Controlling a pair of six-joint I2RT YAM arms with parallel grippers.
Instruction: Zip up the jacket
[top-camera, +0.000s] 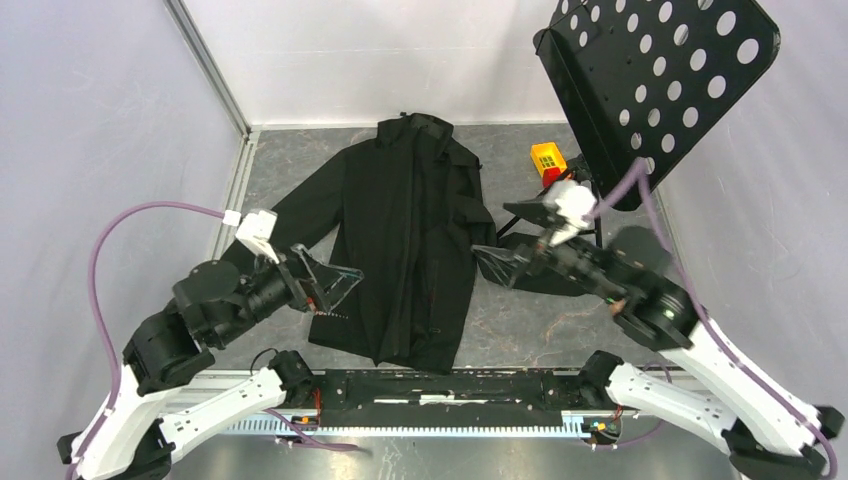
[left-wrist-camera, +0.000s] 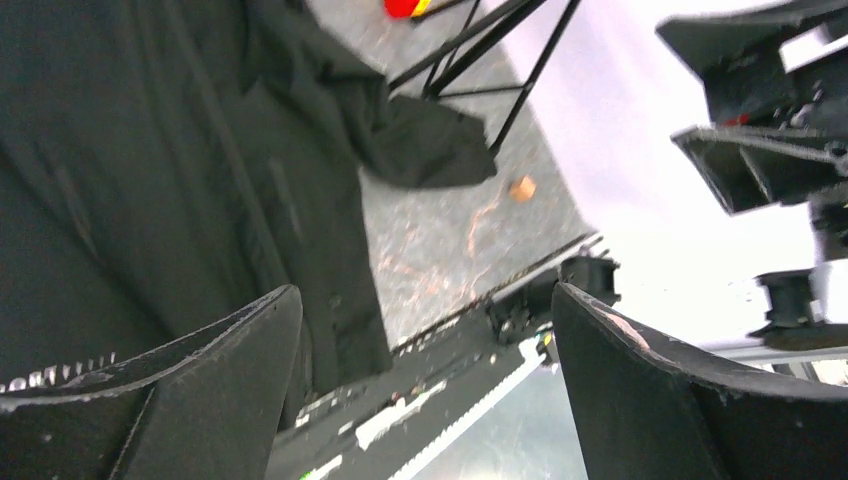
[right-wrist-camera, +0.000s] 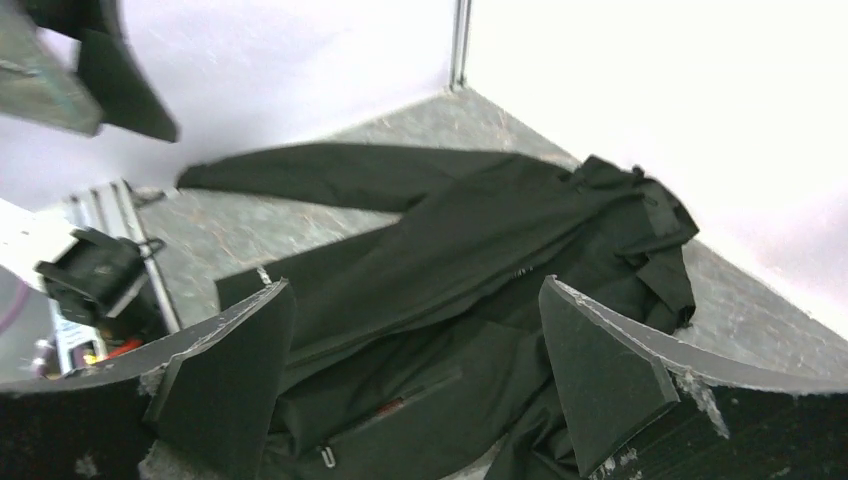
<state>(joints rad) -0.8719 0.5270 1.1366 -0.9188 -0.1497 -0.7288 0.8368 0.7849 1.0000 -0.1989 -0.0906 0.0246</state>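
The black jacket lies flat on the grey table, collar at the far end, hem near the arms' bases, one sleeve stretched out to the left. My left gripper is open and empty, hovering over the jacket's lower left edge. My right gripper is open and empty at the jacket's right edge. The left wrist view shows the jacket to the left of the open gripper. The right wrist view shows the jacket beyond the open gripper, with a small metal zipper pull low on the fabric.
A black perforated music stand rises at the far right, its thin legs near the jacket's right sleeve. A yellow and red block sits by the stand. A small orange scrap lies on the table. White walls enclose the table.
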